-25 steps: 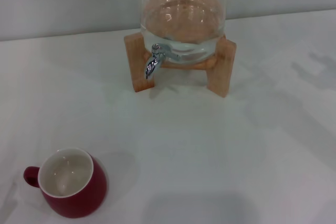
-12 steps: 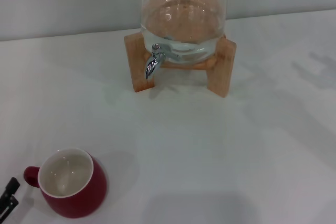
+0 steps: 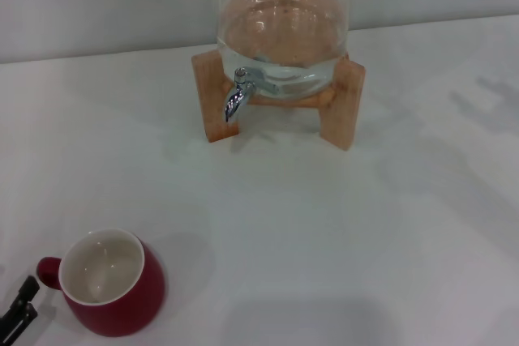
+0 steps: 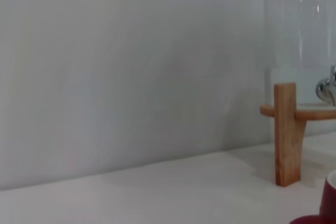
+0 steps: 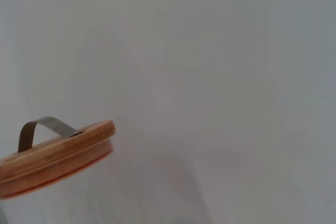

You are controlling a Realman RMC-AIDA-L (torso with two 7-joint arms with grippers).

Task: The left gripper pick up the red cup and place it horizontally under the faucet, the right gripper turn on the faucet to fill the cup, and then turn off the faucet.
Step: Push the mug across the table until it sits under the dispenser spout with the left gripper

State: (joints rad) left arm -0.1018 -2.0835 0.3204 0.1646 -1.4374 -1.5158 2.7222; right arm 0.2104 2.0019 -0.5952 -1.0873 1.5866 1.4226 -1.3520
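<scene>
Red cup (image 3: 109, 285): it stands upright on the table (image 3: 324, 232) at the near left. The white inside looks empty, and the small handle points toward the robot's left edge. In the left wrist view only a red sliver of it shows in a corner.

Faucet (image 3: 236, 96): it sticks out from the glass jar (image 3: 284, 26), which sits on a wooden stand (image 3: 280, 103) at the far side of the table, well apart from the cup. The spout points down and no water runs from it.

Left gripper (image 3: 19, 310): only a black tip shows at the lower left edge, just beside the cup handle and not touching it, I think. The fingers are apart, but I cannot tell how far.

Right gripper: not in view. Its wrist camera shows only the wooden lid (image 5: 55, 156) of the jar and the wall.

Step in hand: probably the approach to the cup; nothing is grasped yet.

Risk 1: the gripper comes in from the handle side, so it may push the handle and turn or slide the cup instead of holding it.

Risk 2: the cup wall is round and glazed, so a shallow hold may slip.

Risk 3: the space under the spout is low between the stand legs, so the cup may knock the spout or a leg.
</scene>
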